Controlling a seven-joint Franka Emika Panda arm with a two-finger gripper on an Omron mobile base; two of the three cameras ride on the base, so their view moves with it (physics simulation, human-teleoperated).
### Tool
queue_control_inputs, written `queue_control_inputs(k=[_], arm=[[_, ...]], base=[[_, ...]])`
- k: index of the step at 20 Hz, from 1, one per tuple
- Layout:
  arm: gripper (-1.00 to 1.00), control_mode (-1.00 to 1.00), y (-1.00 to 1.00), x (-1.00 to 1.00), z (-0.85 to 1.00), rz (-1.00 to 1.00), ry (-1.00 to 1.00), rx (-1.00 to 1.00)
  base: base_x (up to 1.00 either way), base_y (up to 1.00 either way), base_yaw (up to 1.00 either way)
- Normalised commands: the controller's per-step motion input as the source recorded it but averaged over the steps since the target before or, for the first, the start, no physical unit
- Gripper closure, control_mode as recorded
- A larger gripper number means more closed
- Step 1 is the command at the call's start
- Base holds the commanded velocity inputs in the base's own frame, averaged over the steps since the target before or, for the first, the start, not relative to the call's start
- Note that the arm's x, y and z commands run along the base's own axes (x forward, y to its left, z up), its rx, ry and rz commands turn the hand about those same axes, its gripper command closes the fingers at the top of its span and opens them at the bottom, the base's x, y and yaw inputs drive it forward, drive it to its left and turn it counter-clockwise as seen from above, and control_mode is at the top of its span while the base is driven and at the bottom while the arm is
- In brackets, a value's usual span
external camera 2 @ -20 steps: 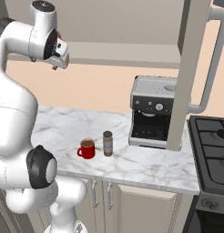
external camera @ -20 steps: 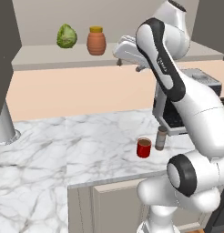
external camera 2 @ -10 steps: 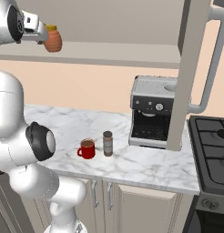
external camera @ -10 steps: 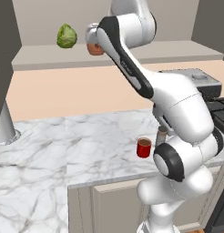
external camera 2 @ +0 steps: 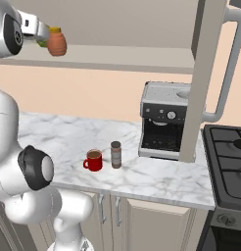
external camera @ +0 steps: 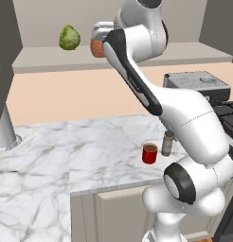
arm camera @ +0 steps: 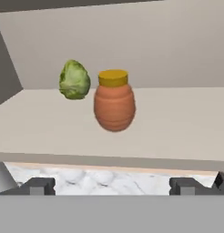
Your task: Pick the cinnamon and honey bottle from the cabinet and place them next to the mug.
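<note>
Gripper (arm camera: 112, 184): raised to shelf height in front of the cabinet (arm camera: 177, 123); fingers (arm camera: 38, 185) stand wide apart at the bottom of the hand view, nothing between them. Jaws are spread and hold nothing.

Honey (arm camera: 114, 101): upright on the cabinet shelf, yellow-orange lid on top. In the hand view it sits at 12 o'clock from the midpoint between the fingers, centred on the gap and clear of both fingers, with the shelf front edge between it and the fingertips. In the right base view the honey (external camera 2: 57, 41) shows just past the hand's tip, at 3 o'clock from it. In the left base view the honey (external camera: 96, 47) is mostly covered by the arm; only its lower left side shows.

Cabbage (arm camera: 74, 80): on the same shelf, at 10 o'clock from the honey in the hand view, near it and set further back; whether the two touch cannot be told. In the left base view the cabbage (external camera: 69, 38) lies at 9 o'clock from the honey.

Cinnamon (external camera 2: 115, 155): upright on the marble counter (external camera 2: 156, 176), outside the cabinet, just beside the mug.

Mug (external camera 2: 94, 160): red, upright on the counter, at 9 o'clock from the cinnamon in the right base view.

Coffee machine (external camera 2: 164, 119): on the counter, at 2 o'clock from the cinnamon, well apart from the mug.

Stove (external camera 2: 229, 157): at the counter's right end.
</note>
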Motion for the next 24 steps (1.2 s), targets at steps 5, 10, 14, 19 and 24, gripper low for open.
queue_control_inputs(k=[5,10,14,19,24], arm=[[-1.0,-1.0,-0.17,0.01,0.22,0.0,-0.02,0.06],[-1.0,-1.0,0.0,0.34,0.3,0.02,0.25,0.0],[-1.0,-1.0,0.0,0.33,0.06,0.02,0.2,0.0],[-1.0,-1.0,0.03,0.15,0.0,0.0,-0.02,0.0],[-1.0,-1.0,0.13,0.04,-0.08,0.0,-0.15,-0.04]], base=[[0.0,0.0,0.0],[0.0,0.0,0.0],[0.0,0.0,0.0],[0.0,0.0,0.0],[0.0,0.0,0.0]])
